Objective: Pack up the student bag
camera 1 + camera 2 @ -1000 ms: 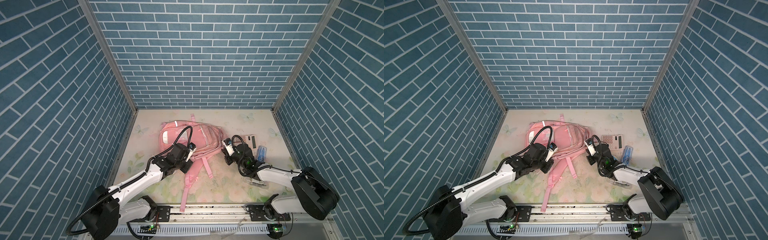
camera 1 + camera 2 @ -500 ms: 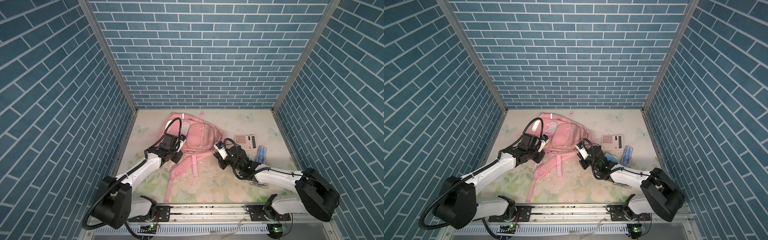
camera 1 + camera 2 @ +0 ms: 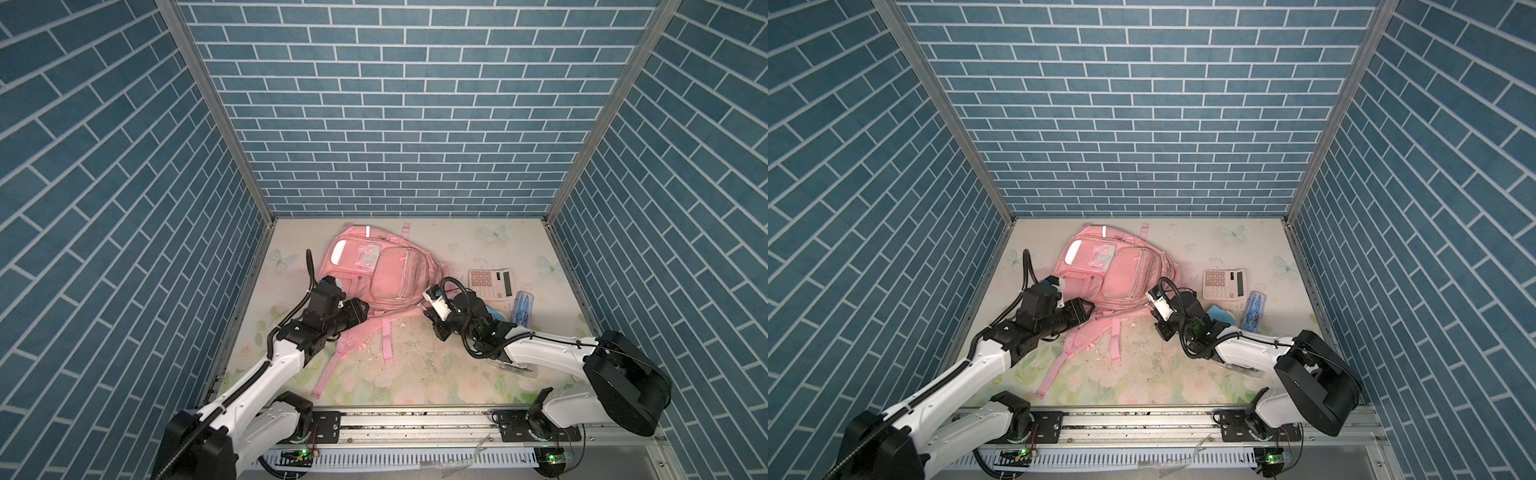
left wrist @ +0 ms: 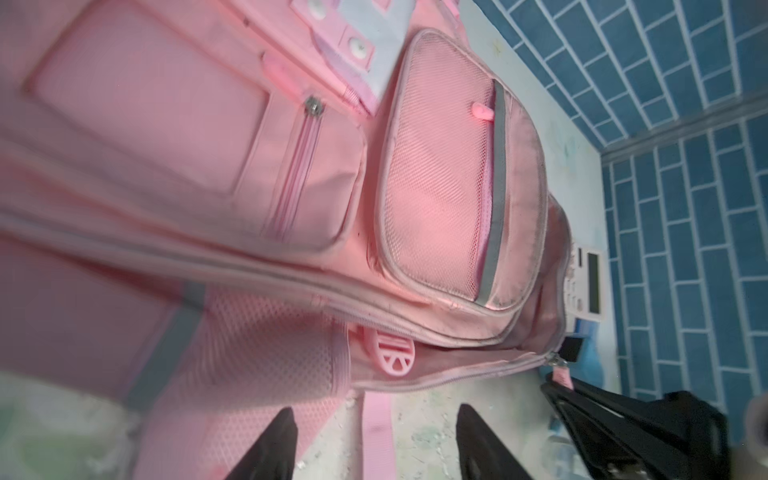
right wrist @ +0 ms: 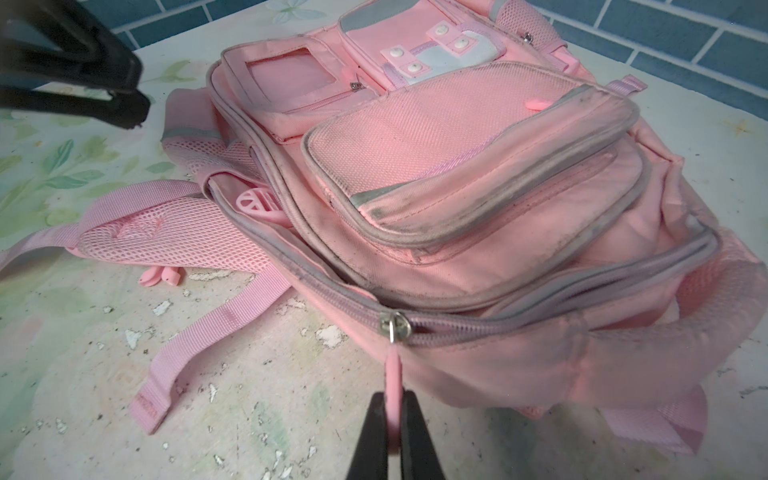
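Two grippers work the near edge of the student bag (image 3: 386,270). I have the right gripper (image 5: 392,424) clamped on its pink zipper pull (image 5: 394,370). The left gripper (image 4: 374,449) sits over the shoulder straps (image 5: 208,237) with jaws apart, holding nothing. The bag lies flat, pockets up. A calculator (image 3: 490,284) lies just beside it, on the right arm's side.

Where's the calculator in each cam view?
Top view: calculator lying flat, right of the student bag.
Top view: same spot, right of the bag.
Left wrist: partly visible beyond the bag.
Right wrist: not in it.
Shared landmark: the student bag.
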You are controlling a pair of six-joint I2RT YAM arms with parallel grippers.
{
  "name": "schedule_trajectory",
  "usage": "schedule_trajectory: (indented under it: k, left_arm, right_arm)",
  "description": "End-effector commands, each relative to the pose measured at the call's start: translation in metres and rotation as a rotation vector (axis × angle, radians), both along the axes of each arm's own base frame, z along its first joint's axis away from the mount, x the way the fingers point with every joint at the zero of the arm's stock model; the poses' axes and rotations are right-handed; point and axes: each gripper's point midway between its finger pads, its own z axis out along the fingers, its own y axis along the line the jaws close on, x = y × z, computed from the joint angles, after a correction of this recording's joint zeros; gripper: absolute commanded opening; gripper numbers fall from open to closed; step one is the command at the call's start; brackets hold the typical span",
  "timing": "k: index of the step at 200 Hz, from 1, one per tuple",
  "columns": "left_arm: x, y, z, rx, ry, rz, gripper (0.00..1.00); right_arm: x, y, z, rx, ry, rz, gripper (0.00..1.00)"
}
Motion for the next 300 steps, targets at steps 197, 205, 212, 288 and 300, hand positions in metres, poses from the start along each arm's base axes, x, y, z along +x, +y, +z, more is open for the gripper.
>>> schedule_trajectory:
  k: [197, 205, 212, 288, 300]
  left_arm:
    - [0.004, -0.077, -0.025, -0.487, 0.137, 0.438, 0.63]
    - [0.006, -0.08, -0.025, -0.481, 0.133, 0.434, 0.62]
    - [0.009, -0.082, -0.025, -0.463, 0.132, 0.431, 0.62]
    - [0.018, -0.081, -0.039, -0.399, 0.108, 0.411, 0.16]
    - [0.018, -0.079, -0.039, -0.392, 0.101, 0.405, 0.04]
  right_arm:
    - [-0.03, 0.04, 0.005, -0.03, -0.068, 0.189, 0.0]
    - [-0.032, 0.042, 0.004, -0.034, -0.072, 0.198, 0.0]
    - [-0.034, 0.042, 0.003, -0.04, -0.076, 0.202, 0.0]
    - [-0.039, 0.042, 0.005, -0.045, -0.104, 0.205, 0.0]
    - [-0.037, 0.04, 0.007, -0.043, -0.106, 0.185, 0.0]
